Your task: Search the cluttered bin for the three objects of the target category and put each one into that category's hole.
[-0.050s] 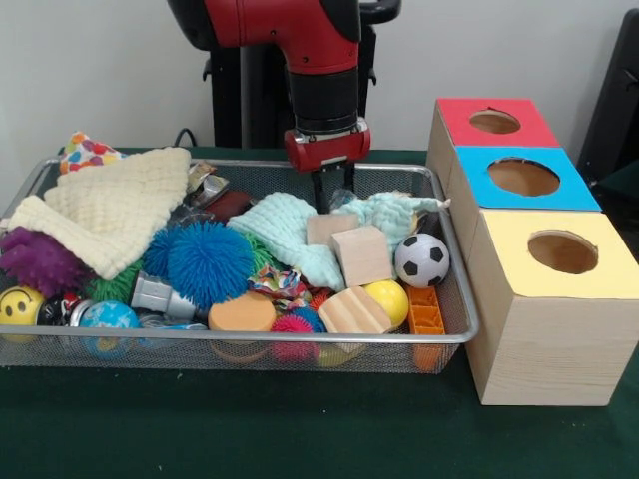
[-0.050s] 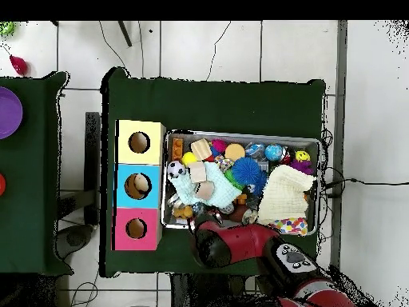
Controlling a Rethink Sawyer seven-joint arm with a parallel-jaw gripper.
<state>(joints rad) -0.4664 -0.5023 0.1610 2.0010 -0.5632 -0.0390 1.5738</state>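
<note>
1. The wire bin (image 1: 454, 329) on the green bench (image 1: 300, 429) serves as the landmark. Along its near wall lie a yellow smiley ball (image 1: 18, 304), a globe ball (image 1: 108, 315), an orange disc (image 1: 242, 313), a ridged wooden piece (image 1: 351, 311) and an orange plastic block (image 1: 425, 311), all partly screened by the mesh.
2. Mid-bin sit a blue spiky ball (image 1: 208, 261), a wooden cube (image 1: 361, 254) and a soccer ball (image 1: 421, 259). A smaller wooden block (image 1: 329, 228) behind the cube is half hidden.
3. A cream cloth (image 1: 110, 210) and a mint cloth (image 1: 285, 232) cover whatever lies beneath them.
4. Right of the bin stand three boxes with holes: yellow (image 1: 559, 251) nearest, then blue (image 1: 521, 177), then red (image 1: 493, 121). The overhead view shows something pale inside the blue hole (image 2: 141, 185).
5. At the bin's far side the gripper (image 1: 326, 200) reaches down behind the mint cloth, its dark fingers about half open; whether they are holding anything I cannot tell.
</note>
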